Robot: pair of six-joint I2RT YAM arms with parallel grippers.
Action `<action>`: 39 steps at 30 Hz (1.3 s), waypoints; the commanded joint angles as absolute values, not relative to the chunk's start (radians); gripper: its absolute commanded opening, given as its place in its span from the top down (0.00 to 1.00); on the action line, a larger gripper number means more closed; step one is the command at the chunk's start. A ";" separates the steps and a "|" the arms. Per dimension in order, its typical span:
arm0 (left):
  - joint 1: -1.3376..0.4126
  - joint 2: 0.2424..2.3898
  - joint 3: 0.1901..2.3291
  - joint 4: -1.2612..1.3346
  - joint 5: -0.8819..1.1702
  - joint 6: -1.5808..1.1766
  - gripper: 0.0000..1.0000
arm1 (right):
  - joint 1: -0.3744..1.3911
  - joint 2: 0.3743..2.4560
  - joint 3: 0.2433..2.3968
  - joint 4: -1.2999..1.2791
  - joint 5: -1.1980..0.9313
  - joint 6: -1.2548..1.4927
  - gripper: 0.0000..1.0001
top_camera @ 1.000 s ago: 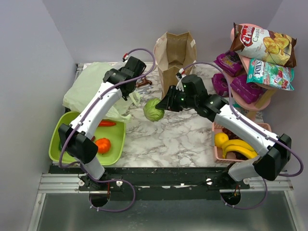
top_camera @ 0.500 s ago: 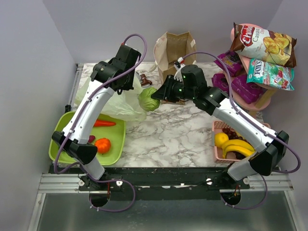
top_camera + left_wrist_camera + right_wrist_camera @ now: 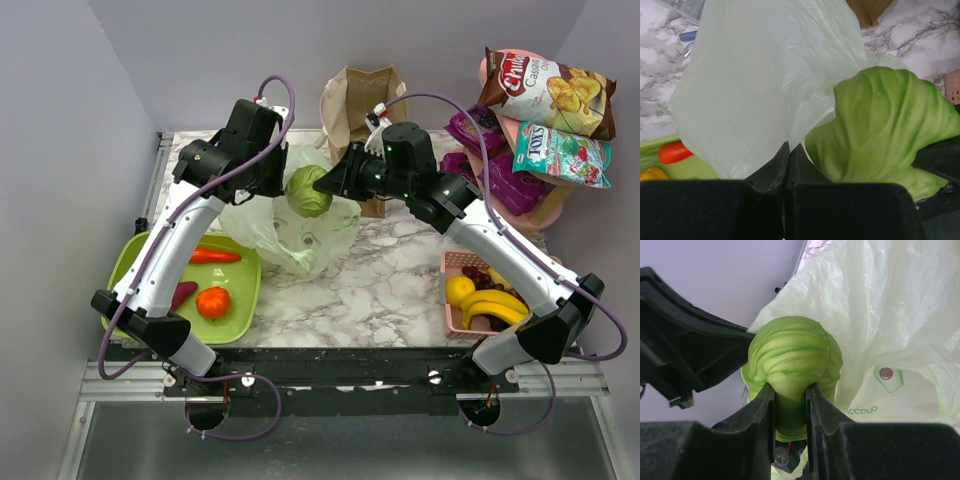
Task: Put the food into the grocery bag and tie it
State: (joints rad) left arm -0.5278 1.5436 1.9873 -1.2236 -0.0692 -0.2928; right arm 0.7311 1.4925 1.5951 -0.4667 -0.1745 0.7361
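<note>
at upper centre of the top view, the right gripper (image 3: 335,187) is clamped on the cabbage (image 3: 309,191), holding it over the grocery bag (image 3: 290,235). just left of it, the left gripper (image 3: 282,186), jaws together, pinches the bag's raised edge.

Left gripper (image 3: 787,152) pinched closed, right gripper (image 3: 790,395) clamped partway, both raised and converging.

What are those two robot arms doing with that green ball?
They are packing groceries. The green ball is a cabbage, and the right end effector is shut on it, holding it in the air. The left end effector pinches the edge of the thin grocery bag and holds it up right beside the cabbage. The cabbage is not clearly inside the bag yet. An orange fruit lies on the green tray, and bananas in the pink basket.
</note>
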 commanded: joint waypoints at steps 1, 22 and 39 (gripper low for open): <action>-0.534 1.530 1.895 -1.121 0.033 -0.307 1.00 | 0.733 1.498 1.572 -0.447 -0.219 0.738 0.93; -0.533 1.615 1.933 -1.100 0.079 -0.334 1.00 | 0.734 1.556 1.554 -0.529 -0.177 0.772 0.94; -0.534 1.617 1.921 -1.099 0.091 -0.361 1.00 | 0.735 1.682 1.730 -0.581 -0.127 0.777 0.18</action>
